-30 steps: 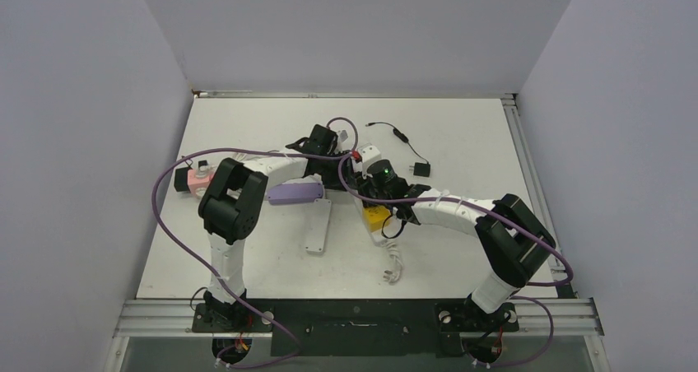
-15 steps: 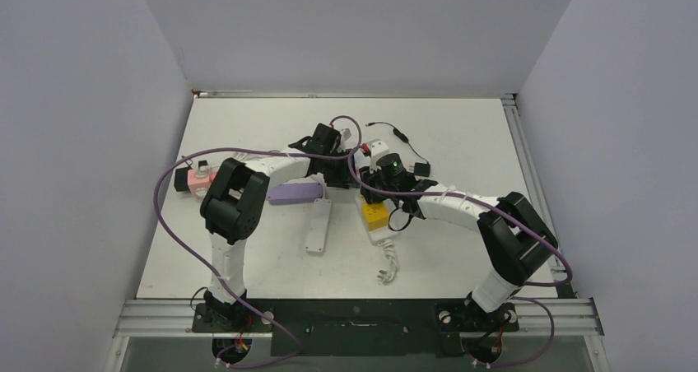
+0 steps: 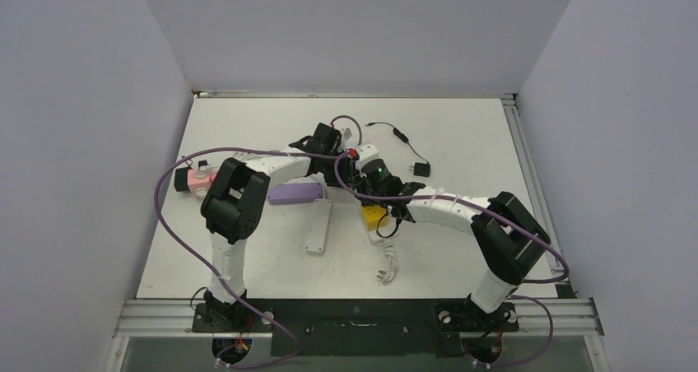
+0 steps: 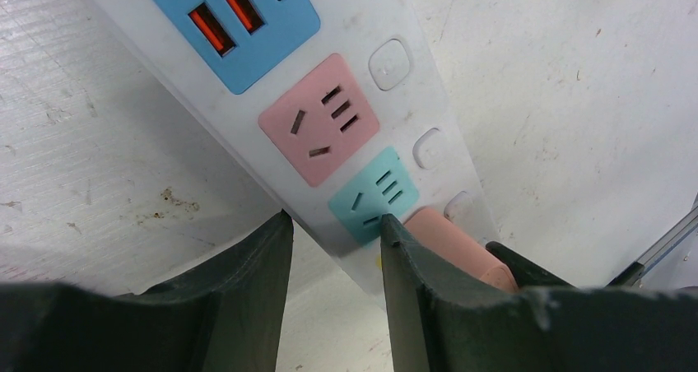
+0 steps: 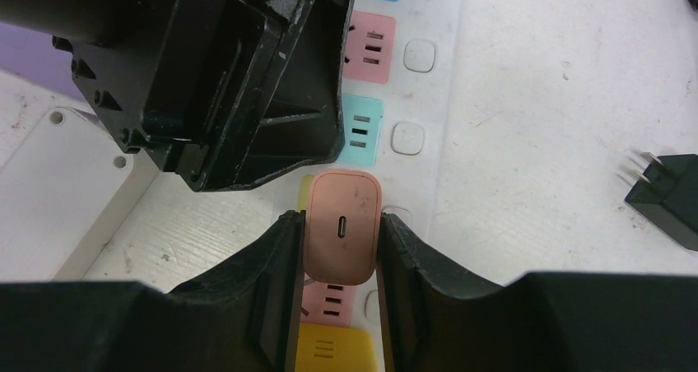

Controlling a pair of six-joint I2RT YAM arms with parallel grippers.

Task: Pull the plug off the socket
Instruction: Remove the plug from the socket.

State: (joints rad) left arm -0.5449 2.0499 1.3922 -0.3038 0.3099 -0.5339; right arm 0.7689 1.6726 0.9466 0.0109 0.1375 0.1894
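R end effector (image 5: 340, 218) is closed on the pink plug (image 5: 342, 244): one finger (image 5: 278, 290) touches its L side, the other its R side, no gap visible. The plug is a rounded pink block w/ a small oval port on the top face. It sits on the white power strip (image 4: 403, 104), directly betw. the R end effector's tips, just below the teal socket (image 5: 362, 129) and above the yellow section (image 5: 329, 347).

L end effector (image 4: 335, 224) is part open at the white strip. Its jaws stand a narrow gap apart, straddling the strip's near edge. One finger (image 4: 247, 298) is over bare tabletop (image 4: 123, 141) beside the strip; the other is over the strip at the teal socket. Can't tell if it actually presses on the strip. In the L wrist view the plug shows just behind that second finger, touching or nearly so.

In the R wrist view the L end effector's black body fills the upper L, just beside the plug, covering part of the strip.

The overhead view shows both arms meeting near the tabletop centre over the strip, which runs roughly front-to-back. The plug itself is hidden there.

Elsewhere: black adapter (image 5: 667, 195) lies R of the strip, apart from it. A purple block (image 3: 295, 192) and a 2nd white strip (image 3: 318, 228) lie L of it.
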